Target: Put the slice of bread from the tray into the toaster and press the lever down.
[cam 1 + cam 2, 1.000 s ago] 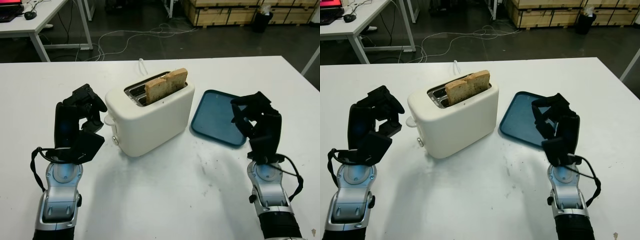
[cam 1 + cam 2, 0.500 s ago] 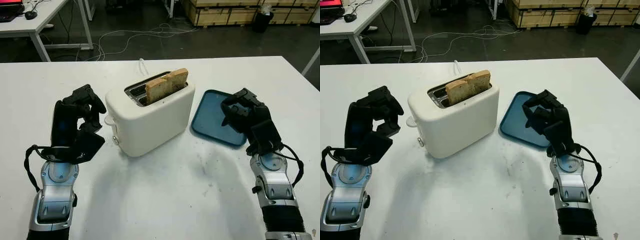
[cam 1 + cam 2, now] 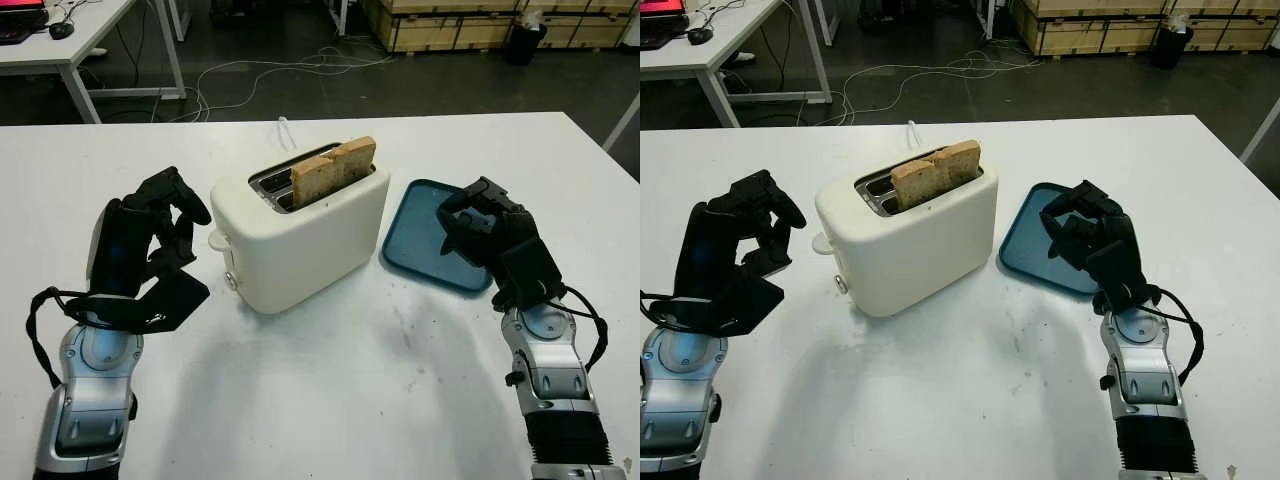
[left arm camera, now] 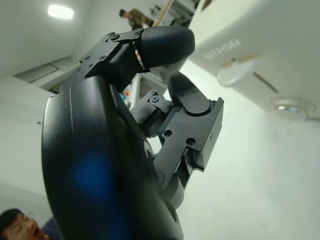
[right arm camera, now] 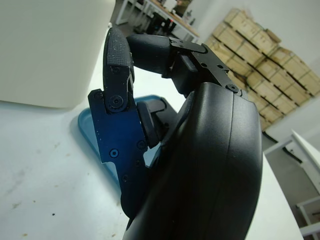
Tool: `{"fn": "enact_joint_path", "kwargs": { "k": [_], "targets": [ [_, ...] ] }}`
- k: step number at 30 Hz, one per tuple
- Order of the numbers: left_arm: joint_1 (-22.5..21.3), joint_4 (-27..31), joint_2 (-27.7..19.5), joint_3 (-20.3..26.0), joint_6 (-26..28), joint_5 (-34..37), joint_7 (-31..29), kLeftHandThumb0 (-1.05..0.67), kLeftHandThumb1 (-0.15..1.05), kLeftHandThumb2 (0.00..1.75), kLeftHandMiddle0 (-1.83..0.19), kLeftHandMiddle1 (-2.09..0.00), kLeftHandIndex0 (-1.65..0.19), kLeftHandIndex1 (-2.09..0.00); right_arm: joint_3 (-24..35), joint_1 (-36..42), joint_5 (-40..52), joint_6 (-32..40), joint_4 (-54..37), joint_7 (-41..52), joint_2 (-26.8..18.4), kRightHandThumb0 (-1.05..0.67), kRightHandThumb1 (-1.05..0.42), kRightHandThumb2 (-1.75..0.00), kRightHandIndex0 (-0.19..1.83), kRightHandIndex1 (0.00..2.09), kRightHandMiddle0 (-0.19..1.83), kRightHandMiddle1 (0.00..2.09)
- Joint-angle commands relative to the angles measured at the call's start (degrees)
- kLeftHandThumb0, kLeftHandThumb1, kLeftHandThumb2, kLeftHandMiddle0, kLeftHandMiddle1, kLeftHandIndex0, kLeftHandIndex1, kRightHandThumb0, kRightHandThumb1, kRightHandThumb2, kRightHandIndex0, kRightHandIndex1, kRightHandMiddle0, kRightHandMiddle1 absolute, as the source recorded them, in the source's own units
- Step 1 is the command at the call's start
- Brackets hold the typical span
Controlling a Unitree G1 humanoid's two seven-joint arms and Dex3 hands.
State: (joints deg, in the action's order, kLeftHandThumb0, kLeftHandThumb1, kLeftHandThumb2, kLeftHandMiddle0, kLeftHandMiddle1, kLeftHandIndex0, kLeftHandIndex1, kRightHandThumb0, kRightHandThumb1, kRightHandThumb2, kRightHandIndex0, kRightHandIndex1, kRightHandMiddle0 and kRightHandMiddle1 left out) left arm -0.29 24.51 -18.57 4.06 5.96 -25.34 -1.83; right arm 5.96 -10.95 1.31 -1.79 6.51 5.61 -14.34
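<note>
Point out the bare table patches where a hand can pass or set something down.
Free: the table in front of the toaster between both arms, and the tray. Crowded: the gap between the left hand and the toaster's lever; the right hand overhangs the tray's edge.

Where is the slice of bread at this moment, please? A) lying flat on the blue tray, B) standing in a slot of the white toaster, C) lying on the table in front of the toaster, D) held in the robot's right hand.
B: the slice of bread stands upright in a slot of the toaster, its top poking out, while the tray beside it holds nothing.
</note>
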Motion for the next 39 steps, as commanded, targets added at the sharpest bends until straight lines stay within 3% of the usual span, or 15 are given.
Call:
{"fn": "enact_joint_path", "kwargs": {
  "k": [1, 3, 5, 8, 16, 24, 39],
  "targets": [
    [0.0, 1.5, -2.4, -0.2, 1.4, -2.5, -2.0, 0.04, 0.83, 0.6, -1.0, -1.75, -0.79, -1.03, 0.3, 0.1, 0.5, 0.8, -1.5, -0.2, 0.6, -0.49, -0.92, -0.35, 0.86, 1.75, 0.57, 1.75],
    [-0.2, 2.5, -4.6, -0.7, 2.4, -5.1, -4.2, 0.04, 0.89, 0.4, -0.98, -1.75, -0.9, -0.67, 0.5, 0.1, 0.4, 0.2, -1.2, -0.1, 0.6, -0.48, -0.92, -0.35, 0.85, 1.75, 0.55, 1.75],
    [-0.6, 3.6, -6.6, -0.8, 3.4, -6.1, -7.1, 0.05, 0.91, 0.28, -0.97, -1.75, -0.96, -0.48, 0.5, 0.1, 0.2, 0.1, -1.1, -0.1, 0.6, -0.49, -0.92, -0.35, 0.85, 1.75, 0.56, 1.75],
    [-1.7, 5.1, -10.0, -0.6, 5.1, -5.6, -13.0, 0.05, 0.91, 0.2, -0.95, -1.75, -0.97, -0.36, 0.6, 0.2, 0.1, 0.3, -1.2, -0.3, 0.6, -0.49, -0.92, -0.36, 0.86, 1.75, 0.56, 1.75],
    [-6.5, 3.5, -17.0, -2.9, 4.8, -8.5, -20.5, 0.06, 0.88, 0.03, -1.07, -1.48, -1.22, -0.2, 0.9, 0.2, 0.2, -0.8, -0.6, -0.6, 0.9, -0.47, -0.92, -0.36, 0.86, 1.75, 0.56, 1.75],
    [-7.9, 3.0, -18.5, -5.8, 6.4, -12.8, -23.9, 0.09, 0.86, 0.01, -1.09, -1.4, -1.09, -0.04, 1.3, 0.4, 0.6, -0.1, -1.5, -0.3, 1.0, -0.46, -0.92, -0.36, 0.85, 1.75, 0.55, 1.75],
    [-8.4, 3.0, -18.4, -6.4, 7.2, -16.2, -26.2, 0.06, 0.89, 0.01, -1.07, -1.4, -1.06, -0.01, 1.5, 0.5, 1.2, -0.8, -1.7, 0.6, 1.2, -0.44, -0.92, -0.36, 0.85, 1.75, 0.55, 1.75]
  ]
}}
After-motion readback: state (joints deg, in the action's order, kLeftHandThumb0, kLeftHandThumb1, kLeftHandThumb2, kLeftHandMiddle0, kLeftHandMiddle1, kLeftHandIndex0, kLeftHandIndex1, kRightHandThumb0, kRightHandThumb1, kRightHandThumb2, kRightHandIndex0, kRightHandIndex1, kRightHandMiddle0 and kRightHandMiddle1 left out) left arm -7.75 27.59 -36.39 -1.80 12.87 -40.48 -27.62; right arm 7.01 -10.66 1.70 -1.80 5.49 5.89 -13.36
